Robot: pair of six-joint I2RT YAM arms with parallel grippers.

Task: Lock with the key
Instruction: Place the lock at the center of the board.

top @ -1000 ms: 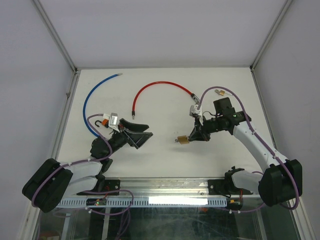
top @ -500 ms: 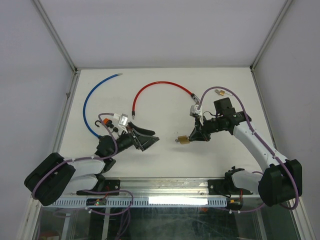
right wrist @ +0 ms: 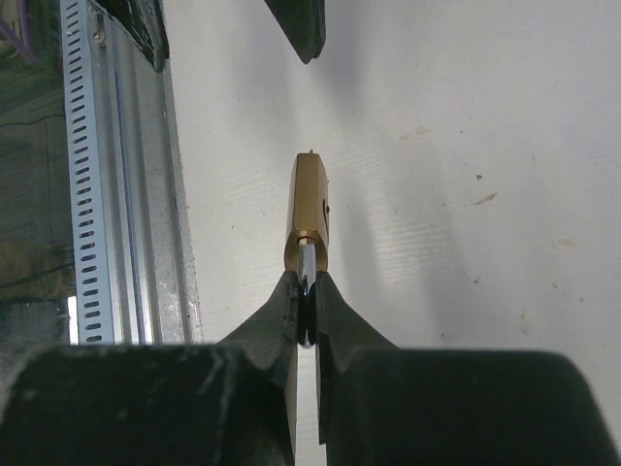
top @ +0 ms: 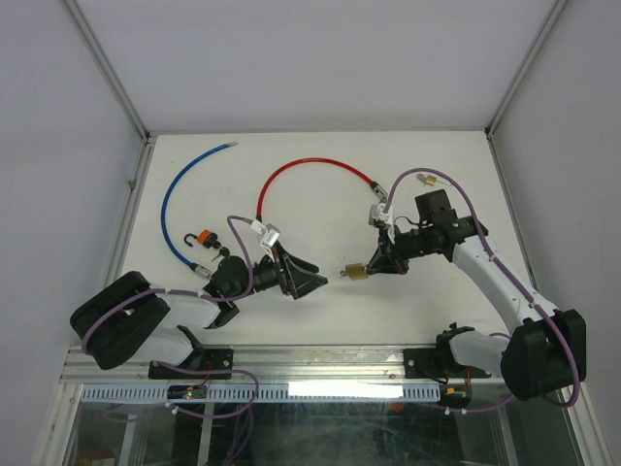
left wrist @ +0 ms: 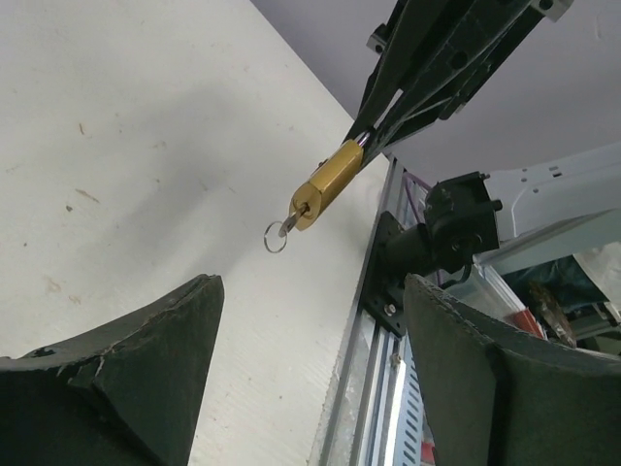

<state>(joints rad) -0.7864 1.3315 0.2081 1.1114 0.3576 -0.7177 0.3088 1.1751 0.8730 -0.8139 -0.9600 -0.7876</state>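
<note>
A brass padlock (top: 357, 273) hangs well above the table, with my right gripper (top: 375, 266) shut on its steel shackle. The right wrist view shows the padlock body (right wrist: 309, 209) pointing away from the shut right gripper (right wrist: 306, 288). A key with a small ring (left wrist: 277, 236) sticks out of the padlock's (left wrist: 328, 184) free end. My left gripper (top: 316, 282) stands open a short way left of the key, facing it. In the left wrist view nothing lies between the left gripper's (left wrist: 310, 291) two dark fingers (left wrist: 165, 349).
A red cable (top: 310, 167) and a blue cable (top: 173, 199) curve across the far half of the table. An orange padlock (top: 204, 237) lies behind the left arm. A second small brass padlock (top: 425, 181) lies at the back right. A metal rail (left wrist: 374, 388) runs along the near edge.
My left arm has swung right, bringing its gripper close to the key end of the padlock, and its jaws have narrowed a little. The right arm and padlock have not moved.
</note>
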